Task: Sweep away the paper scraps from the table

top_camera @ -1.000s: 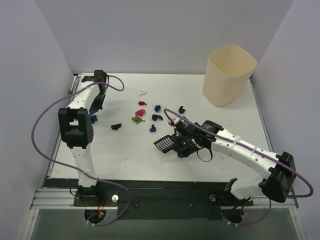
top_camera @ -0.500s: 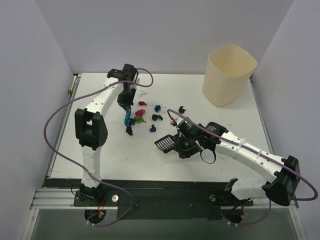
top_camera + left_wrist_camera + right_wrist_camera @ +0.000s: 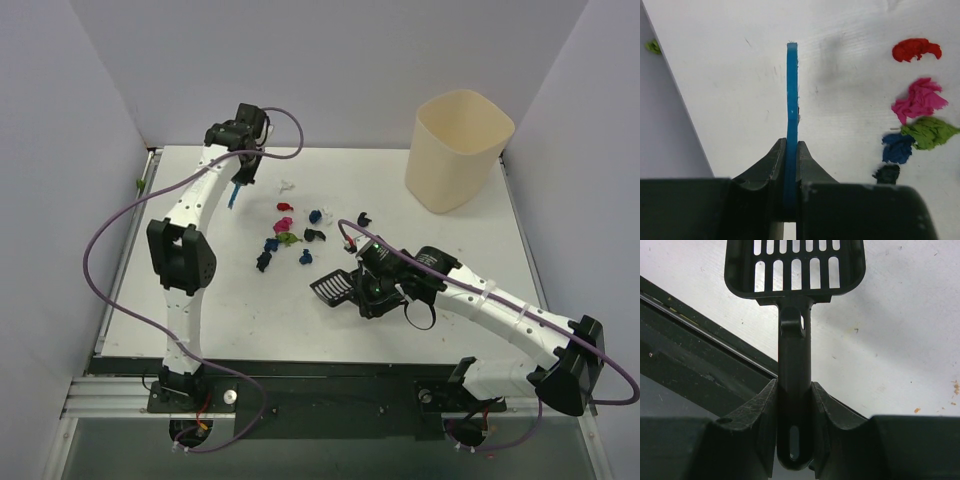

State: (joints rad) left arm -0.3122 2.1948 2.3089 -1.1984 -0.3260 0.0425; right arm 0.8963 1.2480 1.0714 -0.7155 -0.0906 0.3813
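Observation:
The paper scraps [image 3: 287, 232] lie clustered mid-table on the white table [image 3: 450, 250]: white, red, pink, green, dark blue and black bits. My left gripper [image 3: 240, 160] is shut on the blue hand brush [image 3: 233, 193], held at the far left, apart from the scraps. In the left wrist view the brush [image 3: 792, 100] runs edge-on from my left gripper [image 3: 791, 150], with red [image 3: 915, 49], pink [image 3: 917, 100], green [image 3: 930, 131], dark blue [image 3: 897, 148] and black [image 3: 887, 173] scraps to its right. My right gripper [image 3: 365, 290] is shut on the black slotted scoop [image 3: 332, 288], just in front of the scraps. The right wrist view shows my right gripper [image 3: 795, 395] gripping the scoop [image 3: 795, 265] by its handle.
A cream bin [image 3: 458, 150] stands at the table's far right corner. Lilac walls enclose the left, back and right. A small green bit [image 3: 137, 183] sits at the left rail. The dark front rail [image 3: 700, 315] lies close under the scoop.
My left arm swung the brush right into the scraps, pushing a black and a dark blue bit toward the cluster, then drew back to the far left. The right gripper barely moved.

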